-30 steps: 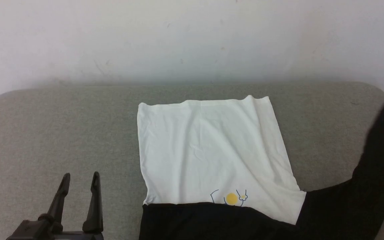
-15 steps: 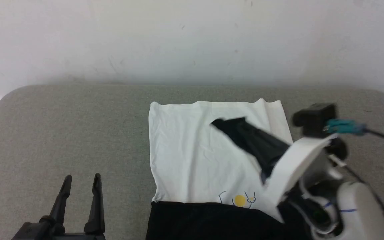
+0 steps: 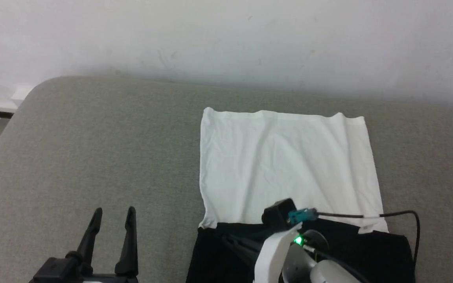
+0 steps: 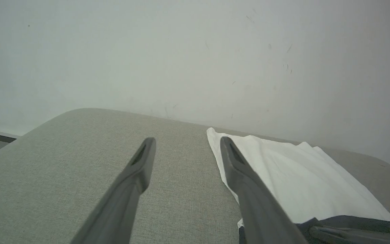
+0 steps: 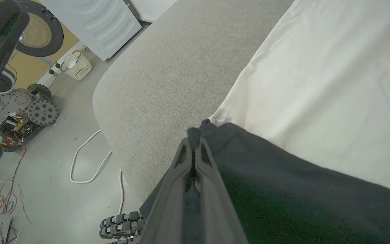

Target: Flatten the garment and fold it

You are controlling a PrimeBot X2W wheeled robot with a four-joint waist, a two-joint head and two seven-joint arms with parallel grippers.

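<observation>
The garment lies on a grey padded surface (image 3: 92, 137), its white body (image 3: 289, 165) spread flat toward the wall. Black sleeve fabric (image 3: 368, 251) is laid across its near end. My right gripper (image 3: 226, 239) reaches leftward over that black band. In the right wrist view the right gripper (image 5: 192, 140) is shut on the black sleeve's end (image 5: 212, 130), at the near left corner of the white body (image 5: 317, 84). My left gripper (image 3: 113, 214) stands open over bare surface, left of the garment. In the left wrist view its fingers (image 4: 144, 159) are wide apart, the white cloth (image 4: 283, 173) beside them.
A pale wall runs behind the surface. The surface's rounded left edge (image 5: 107, 101) drops to a floor with a white cable (image 5: 86, 162), a wheeled base (image 5: 29, 112) and a small basket (image 5: 76, 66). My right arm's cable (image 3: 368, 215) arches over the garment.
The right arm swung the black sleeve from the far right across the white body and down along its near end. The head camera turned, shifting the picture. The left gripper stayed put.
</observation>
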